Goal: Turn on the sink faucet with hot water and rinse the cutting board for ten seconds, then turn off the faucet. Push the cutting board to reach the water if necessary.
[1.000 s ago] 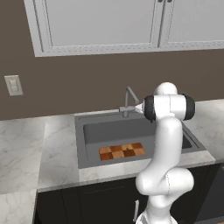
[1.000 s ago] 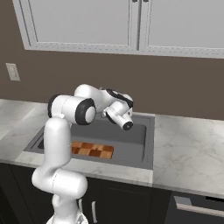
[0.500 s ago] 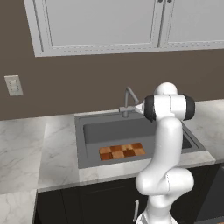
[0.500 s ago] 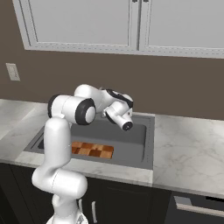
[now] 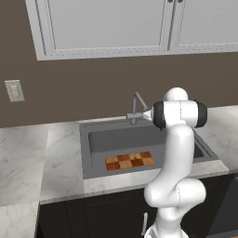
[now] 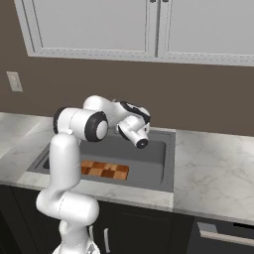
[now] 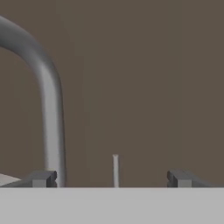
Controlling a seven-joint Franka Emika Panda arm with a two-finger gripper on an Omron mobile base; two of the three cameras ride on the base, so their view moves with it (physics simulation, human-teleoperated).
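cutting board [image 5: 129, 161] flat in the sink [image 5: 94, 163] near its front edge, claw [image 7: 111, 178] wide open by the faucet [image 5: 135, 107], nothing moved

A brown wall [image 5: 83, 88] backs white upper cabinets [image 5: 107, 25], a marble counter [image 5: 28, 153] and dark lower cabinets [image 5: 93, 216].

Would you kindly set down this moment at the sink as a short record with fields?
sink: dark grey basin set in the marble counter
cutting board: checkered wooden board lying flat on the basin floor, near the front wall
faucet: gooseneck spout at the back rim; thin lever standing between the claw's tips
water: no stream visible
claw: open, at the faucet, holding nothing
cabinets: pale doors on the brown wall above
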